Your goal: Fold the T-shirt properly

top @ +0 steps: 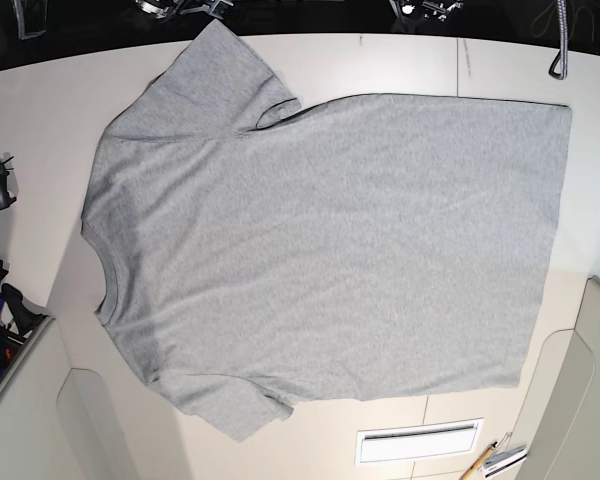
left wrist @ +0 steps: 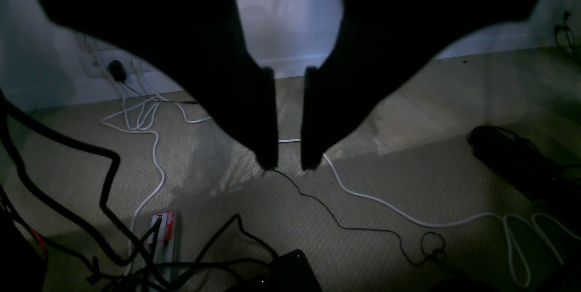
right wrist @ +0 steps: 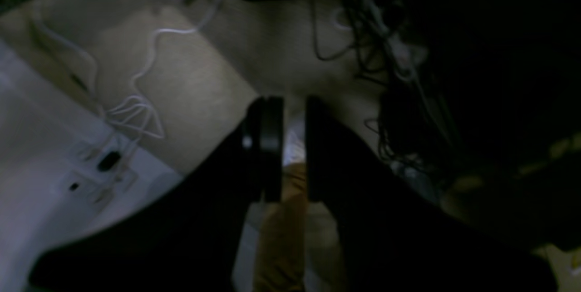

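On table (top: 400, 60), T-shirt (top: 330, 250) flat, pincers elsewhere

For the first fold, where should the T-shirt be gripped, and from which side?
Probably the two sleeve edges of the T-shirt: it lies flat, plain side up, collar toward the base view's left. Coming from that end, pinch the far sleeve and near sleeve at their outer hems.

My right gripper (right wrist: 288, 146) hangs over beige carpet (right wrist: 204, 83), its two dark fingers (right wrist: 268, 146) parted by a narrow gap with nothing between them. White cables (right wrist: 145, 101) loop across the floor toward a pale wall (right wrist: 41, 183) (upper right is dim, a tangle of dark wires (right wrist: 386, 56)).
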`<state>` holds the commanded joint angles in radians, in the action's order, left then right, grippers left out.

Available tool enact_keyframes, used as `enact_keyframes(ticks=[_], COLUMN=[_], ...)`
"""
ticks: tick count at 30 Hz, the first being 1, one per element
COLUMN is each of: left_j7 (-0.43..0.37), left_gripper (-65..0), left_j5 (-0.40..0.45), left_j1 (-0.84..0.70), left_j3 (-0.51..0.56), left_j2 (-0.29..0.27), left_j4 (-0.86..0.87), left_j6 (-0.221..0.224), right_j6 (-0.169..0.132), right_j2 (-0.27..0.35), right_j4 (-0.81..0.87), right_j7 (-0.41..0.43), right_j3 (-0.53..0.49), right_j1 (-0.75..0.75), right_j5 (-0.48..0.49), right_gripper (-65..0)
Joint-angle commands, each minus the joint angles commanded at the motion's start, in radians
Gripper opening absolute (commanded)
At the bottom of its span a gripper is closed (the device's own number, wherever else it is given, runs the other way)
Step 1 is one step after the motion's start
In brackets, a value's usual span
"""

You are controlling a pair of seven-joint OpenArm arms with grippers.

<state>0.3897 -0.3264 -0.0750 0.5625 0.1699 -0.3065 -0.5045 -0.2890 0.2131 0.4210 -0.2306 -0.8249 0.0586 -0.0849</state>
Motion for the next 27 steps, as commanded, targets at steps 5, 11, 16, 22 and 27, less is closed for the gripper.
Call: enact_keyframes(ticks=[5,11,16,22,27], left_j7=[0.000,0.004,0.004,0.062,0.079], left_gripper=[-55.7,-55.7,-55.7,-55.7,-55.7], left_j5=[-0.014,-0.013,0.009,0.013,0.011], left_j1=[0.000,0.000,0.000,-0.007,-0.040], left_j3=[0.000,0.000,0.000,0.000,0.000], left_j2=[0.000,0.000,0.000,0.013,0.063], left_j4=[0.000,0.000,0.000,0.000,-0.002], left_j6=[-0.016,-0.016,-0.016,-0.016,-0.016], right_j6=[0.001,0.001,0.001,0.000,0.000], right_j2=[0.000,0.000,0.000,0.021,0.071], right_j4=[0.002,0.029,0.043,0.043,0.045], right_j7=[0.000,0.000,0.000,-0.002,-0.006], right_j3=[0.000,0.000,0.000,0.000,0.000], right_j1=[0.000,0.000,0.000,0.006,0.023], right_j5=[0.000,-0.001,0.000,0.024,0.043], right_gripper=[-56.9,-56.9,-56.9,-56.9,-56.9])
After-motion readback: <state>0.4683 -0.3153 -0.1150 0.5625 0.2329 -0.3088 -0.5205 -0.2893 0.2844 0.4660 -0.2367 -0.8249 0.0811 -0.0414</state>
